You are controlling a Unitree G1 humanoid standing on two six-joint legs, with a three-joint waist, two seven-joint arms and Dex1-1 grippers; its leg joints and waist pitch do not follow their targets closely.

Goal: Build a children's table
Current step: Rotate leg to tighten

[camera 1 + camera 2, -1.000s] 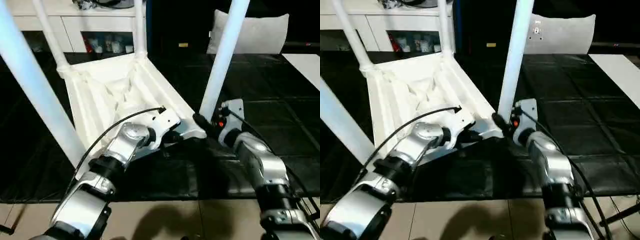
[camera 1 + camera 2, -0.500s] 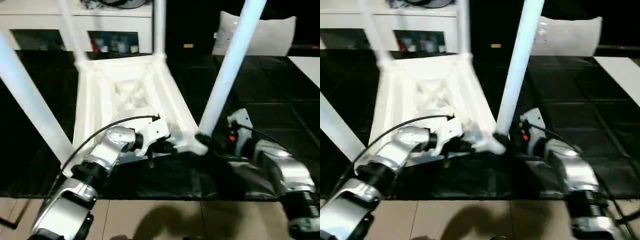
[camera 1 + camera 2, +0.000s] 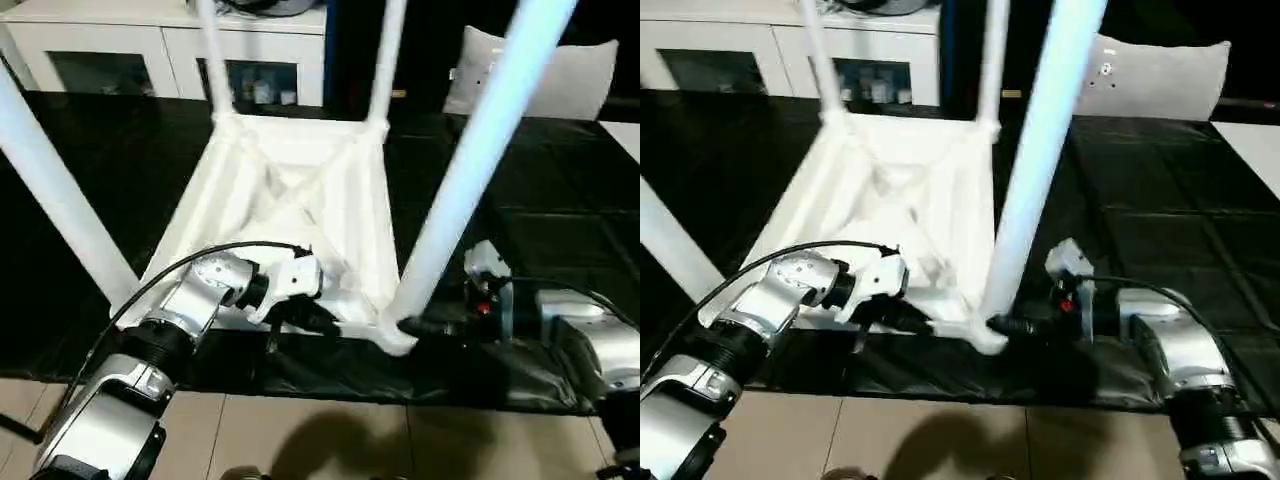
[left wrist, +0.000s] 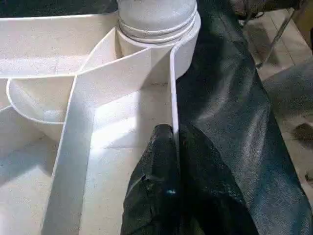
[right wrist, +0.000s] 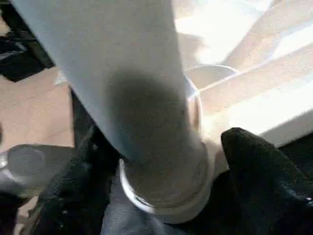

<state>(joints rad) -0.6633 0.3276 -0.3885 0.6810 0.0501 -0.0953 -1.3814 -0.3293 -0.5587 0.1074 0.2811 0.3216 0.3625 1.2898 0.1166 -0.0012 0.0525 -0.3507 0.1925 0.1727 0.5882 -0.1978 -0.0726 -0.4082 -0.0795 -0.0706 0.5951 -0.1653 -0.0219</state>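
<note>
The black tiled floor mat spreads over most of the scene, with beige floor tiles at its near edge and a long white cabinet along the far side; a pale cushion leans further back on the right. On the mat lies the all-white plastic children's table, upside down: its square top shows the X-ribbed underside, and four long tapered round legs rise from the corner sockets, two thin ones at the far corners, one at the near left and one at the near right. The silver left forearm reaches to the near edge of the top, where the left gripper is clamped on the thin upright rim wall, one black finger inside the rim and the other outside over the mat. The right gripper is at the base of the near-right leg, with black fingers on either side of the leg where it enters the round corner socket, closed around it.
</note>
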